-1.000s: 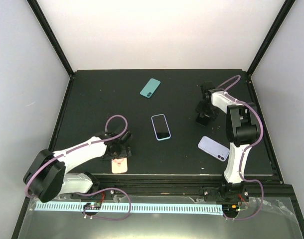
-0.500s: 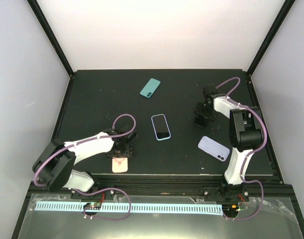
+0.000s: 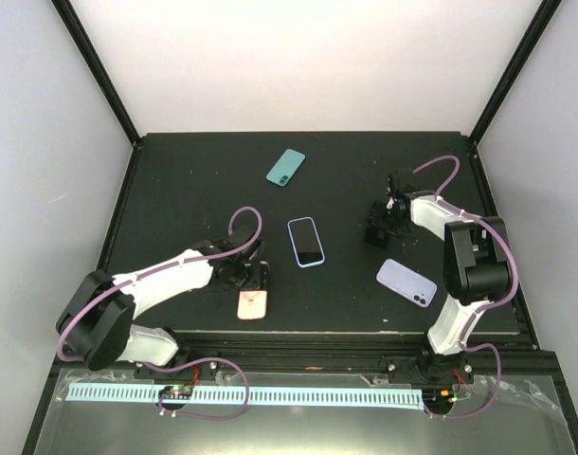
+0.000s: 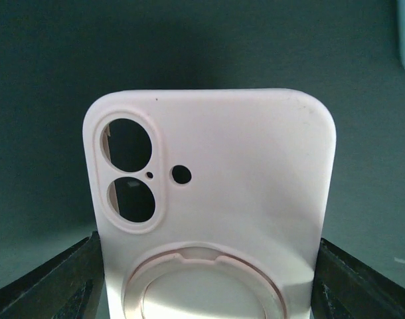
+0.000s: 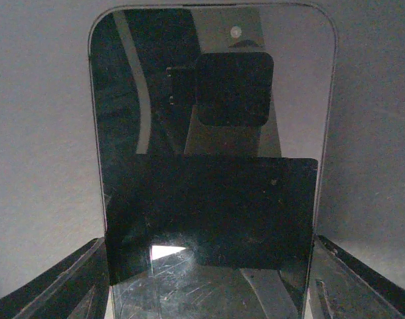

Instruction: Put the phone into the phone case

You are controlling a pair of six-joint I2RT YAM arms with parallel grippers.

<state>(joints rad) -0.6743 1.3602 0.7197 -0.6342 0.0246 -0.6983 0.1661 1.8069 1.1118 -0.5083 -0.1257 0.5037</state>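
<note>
- The black counter (image 3: 175, 209) sits between pale walls, with black posts at its corners.
- The left arm (image 3: 166, 273) lies low and reaches toward the near middle. Its gripper (image 3: 251, 282) pinches a pink case (image 4: 209, 199) by the long edges.
- The right arm (image 3: 450, 318) stands folded. Its gripper (image 3: 379, 232) clamps a black-screened phone (image 5: 212, 199).
- The phone case (image 3: 406, 282) is in the left gripper.
- The phone (image 3: 285, 167) is in the right gripper, well apart from the phone case.

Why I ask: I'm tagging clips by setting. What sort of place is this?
Likely a robot test cell: a black table boxed in by plain white panels, the left arm and right arm bolted at its near edge.
</note>
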